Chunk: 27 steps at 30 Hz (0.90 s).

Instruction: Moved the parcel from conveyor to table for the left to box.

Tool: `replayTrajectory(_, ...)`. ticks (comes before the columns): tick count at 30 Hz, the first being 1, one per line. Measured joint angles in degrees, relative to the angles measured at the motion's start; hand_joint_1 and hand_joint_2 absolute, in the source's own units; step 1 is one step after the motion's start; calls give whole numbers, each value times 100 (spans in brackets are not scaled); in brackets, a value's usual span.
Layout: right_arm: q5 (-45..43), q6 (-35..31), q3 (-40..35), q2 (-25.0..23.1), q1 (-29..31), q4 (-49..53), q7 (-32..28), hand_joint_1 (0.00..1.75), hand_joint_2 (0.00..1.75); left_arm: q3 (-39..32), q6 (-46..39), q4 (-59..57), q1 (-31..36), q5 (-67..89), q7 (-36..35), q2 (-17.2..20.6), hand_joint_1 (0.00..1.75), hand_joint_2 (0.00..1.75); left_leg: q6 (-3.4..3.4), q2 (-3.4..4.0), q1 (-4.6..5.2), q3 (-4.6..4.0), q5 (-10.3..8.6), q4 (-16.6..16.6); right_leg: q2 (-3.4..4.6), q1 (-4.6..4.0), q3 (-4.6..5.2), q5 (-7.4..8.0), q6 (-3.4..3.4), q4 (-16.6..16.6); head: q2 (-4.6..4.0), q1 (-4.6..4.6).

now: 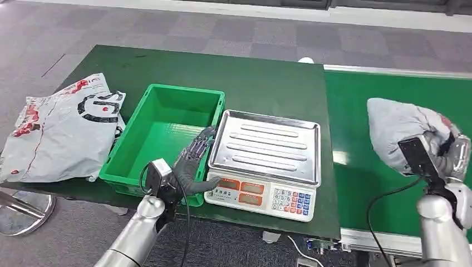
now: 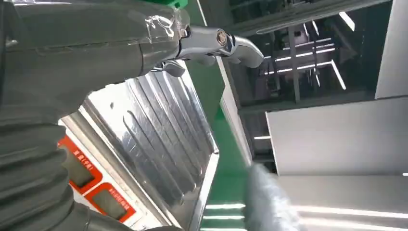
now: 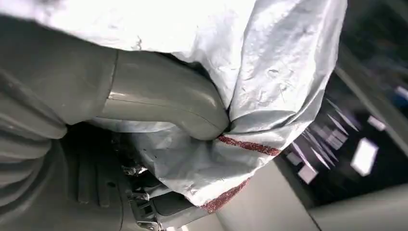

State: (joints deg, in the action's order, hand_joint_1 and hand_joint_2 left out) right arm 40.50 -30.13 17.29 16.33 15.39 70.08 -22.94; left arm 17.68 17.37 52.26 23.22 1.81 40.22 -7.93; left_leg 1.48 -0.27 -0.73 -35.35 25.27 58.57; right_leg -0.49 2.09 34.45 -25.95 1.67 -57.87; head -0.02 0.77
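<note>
My right hand [image 1: 445, 153] is raised over the conveyor [image 1: 389, 111], fingers and thumb [image 3: 163, 98] clamped into the parcel [image 1: 401, 130] — a crumpled grey bag with red print, its long axis seemingly running up and away from me. My left hand [image 1: 192, 161] hovers with fingers loosely spread, holding nothing, between the green box [image 1: 167, 105] and the scale [image 1: 267, 147].

green table [image 1: 267, 78], bin [image 1: 167, 119], scale [image 1: 264, 161], bag [image 1: 61, 130]

Grey carpet-tile floor [image 1: 267, 30] (checkered squares)
</note>
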Motion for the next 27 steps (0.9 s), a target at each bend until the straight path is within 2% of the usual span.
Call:
replayTrajectory(5,136,-506,-166,-254,-371,1454,-648,175,175,37,68,0,6,11,0,-17,0,175,1,2,0,2,1,-1,5,-1,1,-1,-1,0,0,0)
replayTrajectory(10,212,-517,-273,-379,-544,2146,-722,175,175,96,68,0,10,26,0,-37,0,175,0,1,0,-1,0,-1,-2,0,-2,-1,0,0,0,0)
replayTrajectory(12,587,-411,-453,-409,-523,2238,-750,175,175,96,68,0,10,26,0,-37,0,175,0,6,0,-2,0,-2,4,-1,-4,0,-1,0,0,0)
replayTrajectory(14,1389,48,-818,-448,-397,2214,-500,175,175,103,68,13,12,9,0,-39,0,175,1,32,0,7,1,-5,28,-1,-1,3,-2,-1,0,0)
replayTrajectory(15,1783,335,-1068,-479,-276,2139,-337,175,175,111,68,24,15,2,0,-39,0,175,1,43,-1,-13,2,-8,39,-1,-1,6,-3,-1,0,0)
replayTrajectory(16,2245,710,-1428,-520,-102,1942,-113,175,175,131,74,39,21,2,0,-42,0,175,2,54,-2,16,0,-7,52,-3,2,11,-7,-1,0,0)
replayTrajectory(19,2862,1447,-2316,-626,358,1203,207,175,175,155,123,55,46,2,0,-57,0,175,6,49,-8,13,-17,-9,43,-8,2,19,-6,-1,2,2)
replayTrajectory(22,2820,1889,-3188,-752,809,222,329,175,175,166,123,83,46,0,0,-57,0,175,10,40,-14,9,-25,-9,34,-14,2,25,-13,-3,2,0)
replayTrajectory(27,2343,2388,-4101,-899,1517,-1118,419,175,175,168,74,122,20,0,0,-57,0,175,10,40,-14,13,-25,-8,36,-14,1,25,-12,-3,0,0)
